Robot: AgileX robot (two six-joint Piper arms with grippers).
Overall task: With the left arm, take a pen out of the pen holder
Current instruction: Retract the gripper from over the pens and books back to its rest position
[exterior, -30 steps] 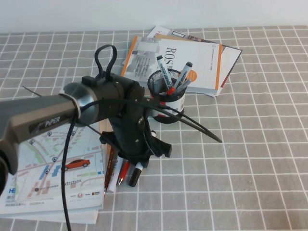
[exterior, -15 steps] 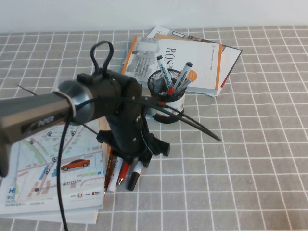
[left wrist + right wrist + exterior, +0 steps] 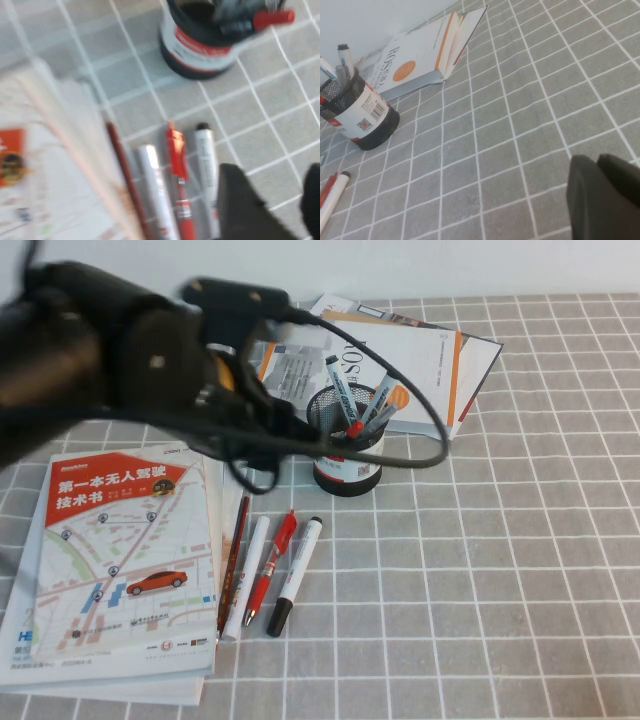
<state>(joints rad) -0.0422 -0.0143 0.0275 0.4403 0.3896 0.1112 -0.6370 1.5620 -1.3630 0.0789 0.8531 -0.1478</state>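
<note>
The black mesh pen holder [image 3: 347,465] stands upright on the grey checked desk [image 3: 520,570], with several markers [image 3: 340,390] leaning inside it, one of them red-capped. Behind the pen holder lies a stack of books [image 3: 410,350]. In front of it, on the robot's side, four pens lie side by side on the desk: a thin brown pen [image 3: 232,565], a white marker [image 3: 247,575], a red pen [image 3: 268,570] and a black-capped marker [image 3: 293,578]. The brown pen lies right beside a map booklet [image 3: 110,540] with a red cover band. The left arm [image 3: 120,360] is a dark blur raised above the desk, to the robot's left of the pen holder. Its wrist camera shows the left hand [image 3: 272,187] with its two fingers spread apart and nothing between them, hanging over the row of pens in front of the pen holder, nearest the black-capped marker. The right hand [image 3: 598,167] sits low over the cloth, well apart from the pen holder, fingers pressed together around nothing.
</note>
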